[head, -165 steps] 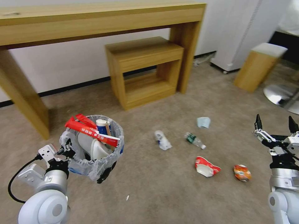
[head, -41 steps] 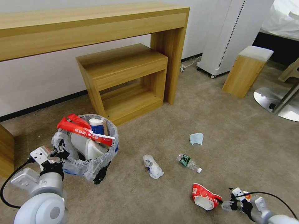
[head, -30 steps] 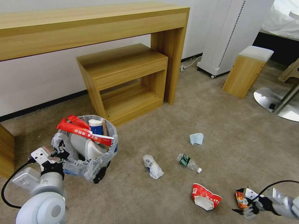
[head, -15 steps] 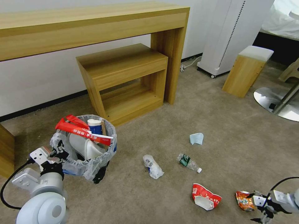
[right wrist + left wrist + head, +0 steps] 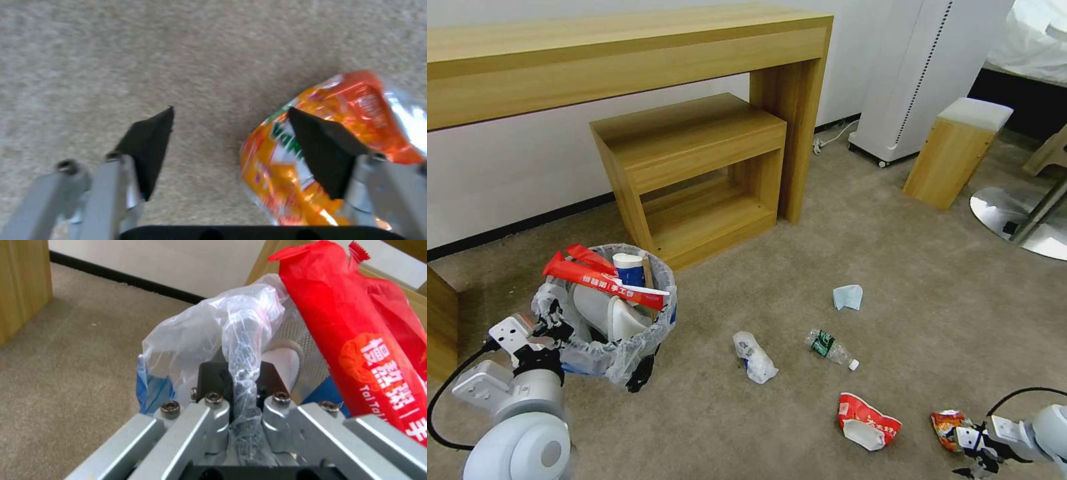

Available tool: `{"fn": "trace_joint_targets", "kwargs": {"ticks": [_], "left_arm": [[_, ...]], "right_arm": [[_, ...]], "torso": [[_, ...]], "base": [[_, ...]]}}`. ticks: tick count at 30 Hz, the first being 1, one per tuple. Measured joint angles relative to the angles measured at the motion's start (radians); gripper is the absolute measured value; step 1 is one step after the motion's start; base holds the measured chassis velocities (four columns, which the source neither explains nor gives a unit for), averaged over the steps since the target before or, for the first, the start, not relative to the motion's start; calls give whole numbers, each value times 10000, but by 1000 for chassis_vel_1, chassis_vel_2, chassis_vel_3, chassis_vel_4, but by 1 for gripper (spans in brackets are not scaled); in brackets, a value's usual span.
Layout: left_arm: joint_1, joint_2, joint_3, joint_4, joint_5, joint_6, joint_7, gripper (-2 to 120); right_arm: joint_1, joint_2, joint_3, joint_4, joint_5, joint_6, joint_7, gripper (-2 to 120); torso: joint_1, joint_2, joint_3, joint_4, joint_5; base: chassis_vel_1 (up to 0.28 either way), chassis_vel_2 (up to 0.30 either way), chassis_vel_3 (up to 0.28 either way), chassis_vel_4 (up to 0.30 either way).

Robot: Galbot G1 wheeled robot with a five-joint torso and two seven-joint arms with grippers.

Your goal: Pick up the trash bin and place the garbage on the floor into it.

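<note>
The snack wrapper is crumpled and orange, foil-bright, lying on the floor point(image 5: 800, 427) at the robot's right, just beside the red-white cup point(image 5: 867, 420). You should expect it to be light, soft and already crinkled; it will likely give further under a squeeze and its glossy skin may slip. Take hold across the flattened body, at its middle, rather than at a crumpled end.

The right end effector point(image 5: 231, 153) hangs low over the orange wrapper with its jaws wide. In the right wrist view one fingertip lies over the wrapper and the other over bare carpet, so you are not yet centred; shift toward the wrapper before closing.

Farther out on the floor lie the bottle point(image 5: 830, 348), the white bag point(image 5: 754, 357) and the mask point(image 5: 848, 297), all soft or light, well apart from each other.

The bin point(image 5: 607, 313) is at the robot's left, held by the left end effector point(image 5: 240, 386), which is clamped on the rim and the folded liner. It already carries a slipper point(image 5: 620, 320), a red wrapper point(image 5: 356, 340) and a blue-white cup point(image 5: 629, 268). The wrapper sticks out above the rim, so a tilt could spill it.
</note>
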Motion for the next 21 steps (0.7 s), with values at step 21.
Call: {"fn": "trace_joint_targets", "kwargs": {"ticks": [21], "left_arm": [[-133, -2, 63, 189, 12, 25, -4, 3]], "right_arm": [[179, -304, 187, 686, 909, -55, -38, 72]], "torso": [[0, 0, 0, 0, 0]], "base": [[0, 0, 0, 0]]}}
